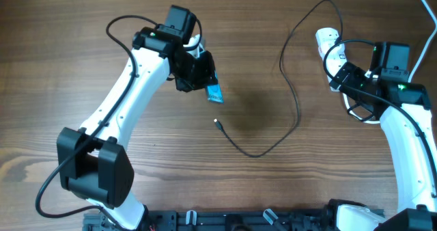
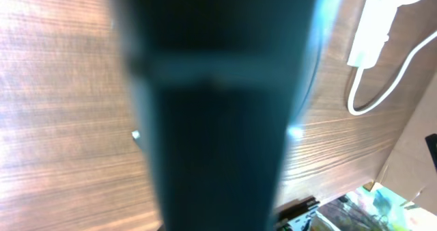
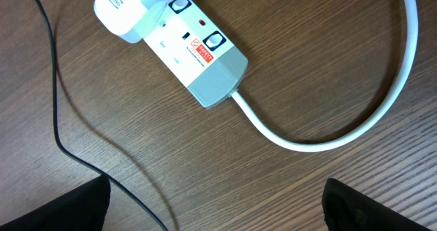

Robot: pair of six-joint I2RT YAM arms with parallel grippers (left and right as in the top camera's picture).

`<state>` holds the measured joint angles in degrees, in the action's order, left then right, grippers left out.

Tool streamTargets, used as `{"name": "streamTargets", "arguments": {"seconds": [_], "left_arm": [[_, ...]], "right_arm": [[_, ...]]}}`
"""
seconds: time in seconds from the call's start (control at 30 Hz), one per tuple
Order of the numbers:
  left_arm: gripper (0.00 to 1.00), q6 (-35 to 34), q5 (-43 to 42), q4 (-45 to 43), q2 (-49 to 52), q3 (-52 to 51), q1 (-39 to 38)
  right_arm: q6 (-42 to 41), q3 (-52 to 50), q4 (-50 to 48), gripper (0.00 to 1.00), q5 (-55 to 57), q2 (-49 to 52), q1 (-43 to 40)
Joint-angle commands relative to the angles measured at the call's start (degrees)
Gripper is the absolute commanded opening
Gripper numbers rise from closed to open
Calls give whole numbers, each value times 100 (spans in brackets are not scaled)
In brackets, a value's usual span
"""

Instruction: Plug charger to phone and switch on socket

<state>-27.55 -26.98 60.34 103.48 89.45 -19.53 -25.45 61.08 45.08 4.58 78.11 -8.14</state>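
Observation:
My left gripper (image 1: pixel 203 77) is shut on the phone (image 1: pixel 214 91), whose teal-blue screen shows below the fingers, above the table. In the left wrist view the phone (image 2: pixel 218 121) is a dark blur across the middle and hides the fingers. The charger's black cable (image 1: pixel 298 108) loops over the table; its plug tip (image 1: pixel 217 122) lies just below the phone and its white adapter (image 3: pixel 126 12) sits in the socket (image 3: pixel 194 43). The white socket (image 1: pixel 327 38) lies at the far right. My right gripper (image 3: pixel 215 210) hovers open beside it, holding nothing.
The socket's thick white cord (image 3: pixel 341 135) curves round to the right of the strip, under my right arm (image 1: pixel 403 128). The charger's cable (image 3: pixel 54 87) passes close to my right gripper's left finger (image 3: pixel 85 204). The table's far edge runs past the socket (image 2: pixel 372 33).

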Motion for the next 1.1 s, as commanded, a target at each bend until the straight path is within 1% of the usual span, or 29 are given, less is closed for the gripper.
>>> {"name": "streamTargets", "arguments": {"seconds": [0.0, 0.13, 0.17, 0.23, 0.3, 0.33, 0.37, 0.4, 0.43, 0.47, 0.5, 0.53, 0.6, 0.67, 0.73, 0.77, 0.8, 0.87, 0.97, 1.07], "left_arm": [[4, 660, -232, -107, -177, -2, 273], [4, 949, -304, -334, -168, -278, 616], [4, 1172, -586, -577, -160, -520, 761], [4, 1351, -1211, -1036, -146, -966, 953], [4, 1390, -1587, -1349, -146, -1241, 1056], [4, 1388, -1709, -1464, -146, -1325, 1086], [4, 1388, -1906, -1740, -146, -1471, 1134], [4, 1386, -1904, -1873, -146, -1510, 1141], [4, 1381, -1904, -2087, -146, -1565, 1147], [4, 1344, -1906, -2218, -146, -1596, 1145], [4, 1322, -1902, -2330, -142, -1613, 1145], [4, 1322, -1897, -2426, -136, -1617, 1145], [4, 1325, -1755, -2520, -109, -1617, 1145], [4, 1322, -1486, -2544, -68, -1617, 1145], [4, 1300, -1429, -2645, -22, -1617, 1145], [4, 1172, -1427, -2726, 4, -1617, 1145], [4, 1001, -1429, -2824, 37, -1617, 1145], [4, 975, -1318, -2931, 48, -1617, 1161], [4, 929, -824, -3134, 48, -1617, 1167], [4, 505, -743, -3362, 59, -1617, 1178]], "right_arm": [[-13, 68, -11, 100, 103, -44, -9], [-70, 68, -345, 100, -157, -44, -9], [-66, 68, -413, 100, -706, -44, -9], [-59, 68, -413, 100, -1478, -44, -9], [-11, 70, -413, 100, -1676, -46, -9], [-15, 68, -376, 100, -1950, -33, -9], [55, 68, -269, 84, -2634, 0, 44], [267, 57, -175, 68, -2959, 11, 146], [538, 15, -122, 56, -3097, 11, 313], [713, -7, -74, 51, -3097, 11, 442], [1082, -52, 15, 48, -3095, 11, 691], [1405, -142, 85, 48, -3095, 11, 1040], [1694, -273, 101, 48, -3080, 11, 1600], [1784, -334, 81, 47, -2796, 50, 2262], [1779, -334, 37, 47, -2487, 129, 2780], [1777, -334, -9, 48, -2337, 181, 3042], [1777, -334, -90, 49, -2179, 249, 3340], [1773, -334, -269, 53, -1917, 400, 3829], [1467, -334, -487, 53, -1637, 691, 4382], [1497, -334, -787, 53, -1228, 1147, 4900]]}}
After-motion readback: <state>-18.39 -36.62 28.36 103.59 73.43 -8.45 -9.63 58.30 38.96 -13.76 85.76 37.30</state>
